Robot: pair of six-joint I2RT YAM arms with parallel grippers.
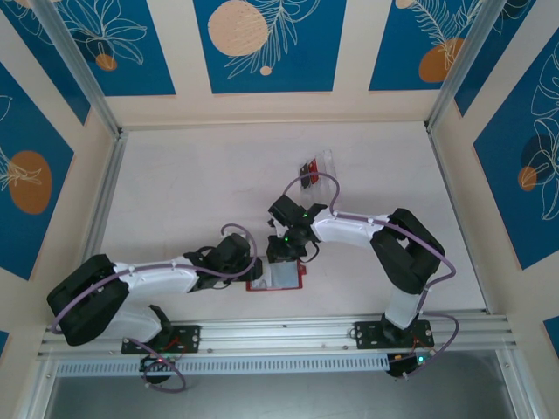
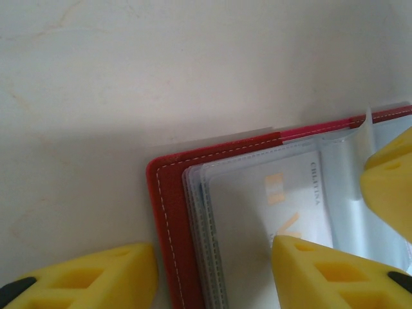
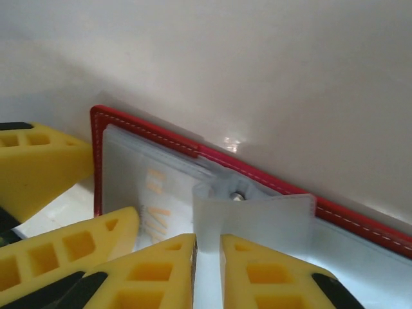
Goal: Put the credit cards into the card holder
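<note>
**Inspector:** Where does the card holder [image 2: 168,212] lie relative to the grippers?

**Recorder:** It lies open and flat on the table [image 1: 192,192], close to the near edge, between the two arms. The left gripper [image 2: 212,280] straddles its left border. One finger [image 2: 90,277] sits on bare table just outside the red edge, and the other is over the clear sleeves. The jaws stand apart, about half wide, closed on nothing.

**Inspector:** And the right gripper [image 3: 208,270]?

**Recorder:** It is above the holder's middle, near the snap stud [image 3: 238,195]. Its jaws are narrow, with a thin slit between them. A clear sleeve leaf [image 3: 264,215] stands up from the holder and runs down to that slit. Whether it is pinched or merely touching, I cannot tell.

**Inspector:** Counts?

**Recorder:** One card holder. One pale card [image 2: 293,193] with orange print is already inside a sleeve, beside the left gripper's inner finger. One clear tray [image 1: 327,159] stands well apart at the far side of the table, beyond the right arm's wrist. It holds loose cards [image 1: 307,172], red and black, too small to count but at least two by colour. Two grippers, both at the holder, their fingers just beside each other over the sleeves
</note>
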